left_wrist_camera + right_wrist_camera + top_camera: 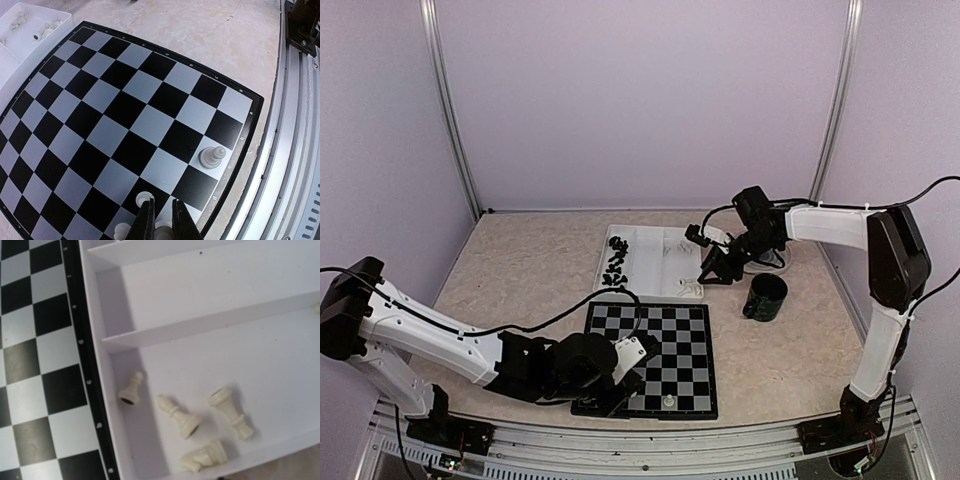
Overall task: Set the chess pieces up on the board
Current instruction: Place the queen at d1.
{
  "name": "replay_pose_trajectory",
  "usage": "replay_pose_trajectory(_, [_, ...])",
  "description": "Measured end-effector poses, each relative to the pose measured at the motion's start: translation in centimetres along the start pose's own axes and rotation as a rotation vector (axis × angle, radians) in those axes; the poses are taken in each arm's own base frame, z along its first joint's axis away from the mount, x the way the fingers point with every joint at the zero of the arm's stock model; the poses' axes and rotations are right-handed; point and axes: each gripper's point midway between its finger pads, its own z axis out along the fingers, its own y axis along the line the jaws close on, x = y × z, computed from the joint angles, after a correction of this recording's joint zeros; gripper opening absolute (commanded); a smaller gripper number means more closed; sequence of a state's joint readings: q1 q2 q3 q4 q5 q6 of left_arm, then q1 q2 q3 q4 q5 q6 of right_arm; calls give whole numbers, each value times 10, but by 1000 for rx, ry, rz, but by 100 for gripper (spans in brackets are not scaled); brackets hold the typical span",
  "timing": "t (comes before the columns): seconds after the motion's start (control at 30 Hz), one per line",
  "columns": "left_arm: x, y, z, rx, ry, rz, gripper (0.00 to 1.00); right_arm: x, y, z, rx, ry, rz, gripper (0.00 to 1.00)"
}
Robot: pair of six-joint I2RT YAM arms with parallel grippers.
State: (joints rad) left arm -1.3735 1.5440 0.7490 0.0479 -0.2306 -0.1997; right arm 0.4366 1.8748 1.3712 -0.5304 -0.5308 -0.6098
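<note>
The board (665, 330) lies at the near middle of the table. A white piece (212, 156) stands on a pale square of the board's edge row. My left gripper (162, 202) is low over that same row, nearly shut, with a white piece (163, 232) below its empty fingers. Two more white pieces (143, 198) stand just left of them. My right gripper (705, 258) hovers open over the right end of the white tray (225, 300). Below it lie a white pawn (131, 390), a bishop (179, 415), a knight (205, 456) and one more piece (231, 412). Its fingers are outside the right wrist view.
Black pieces (617, 262) are heaped in the tray's left compartment. A black mug (763, 297) stands right of the board, close to the right arm. The aluminium rail (295, 150) runs along the table's near edge beside the board.
</note>
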Motion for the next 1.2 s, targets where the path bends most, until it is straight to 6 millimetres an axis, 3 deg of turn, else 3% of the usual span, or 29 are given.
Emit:
replay_pose_trajectory(0.2, [-1, -7, 2, 29, -4, 19, 13, 3, 0, 3, -5, 6, 5, 49])
replay_pose_trajectory(0.63, [17, -15, 18, 43, 47, 47, 15, 2, 1, 3, -12, 1, 5, 49])
replay_pose_trajectory(1.2, [9, -21, 26, 49, 35, 83, 15, 3, 2, 4, -20, 2, 9, 49])
